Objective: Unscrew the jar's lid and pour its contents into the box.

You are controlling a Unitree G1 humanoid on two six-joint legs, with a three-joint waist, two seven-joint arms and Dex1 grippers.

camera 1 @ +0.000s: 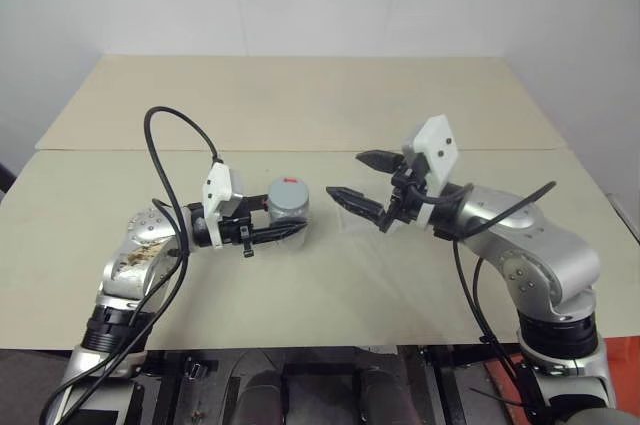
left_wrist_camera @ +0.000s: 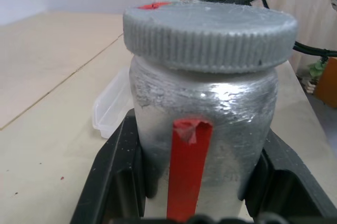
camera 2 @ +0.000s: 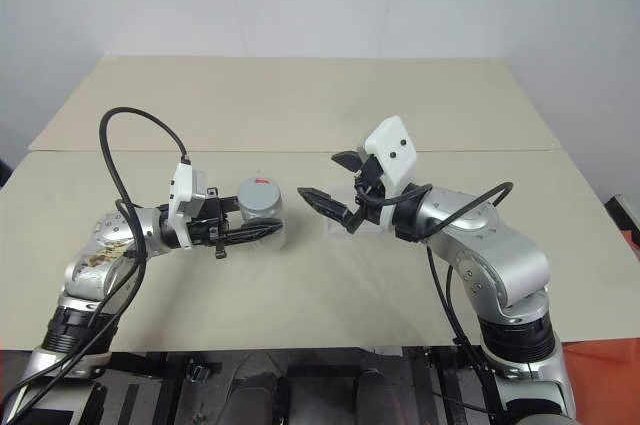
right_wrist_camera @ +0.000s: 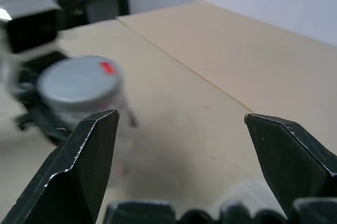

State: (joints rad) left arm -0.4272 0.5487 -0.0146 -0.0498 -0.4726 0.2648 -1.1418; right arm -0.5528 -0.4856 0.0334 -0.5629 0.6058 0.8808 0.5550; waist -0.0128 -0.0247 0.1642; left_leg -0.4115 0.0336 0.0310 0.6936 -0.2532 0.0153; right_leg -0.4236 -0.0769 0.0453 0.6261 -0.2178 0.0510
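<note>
My left gripper [camera 1: 291, 220] is shut on the jar [left_wrist_camera: 202, 124], a silvery upright jar with a red strip down its side. The lid [left_wrist_camera: 210, 34], ribbed grey with a small red mark on top, sits on the jar. To the right of the jar my right gripper [camera 1: 364, 180] stands open, its two black fingers [right_wrist_camera: 87, 155] pointing at the lid with a gap between them and it, nothing held. The box [left_wrist_camera: 108, 109], a shallow clear plastic tray, lies on the table just past the jar, below the right gripper. The contents are hidden inside the jar.
The pale wooden table [camera 1: 300, 105] has a seam running across it behind both arms. A black cable [camera 1: 165, 160] loops up from the left arm, another [camera 1: 470, 285] hangs from the right arm.
</note>
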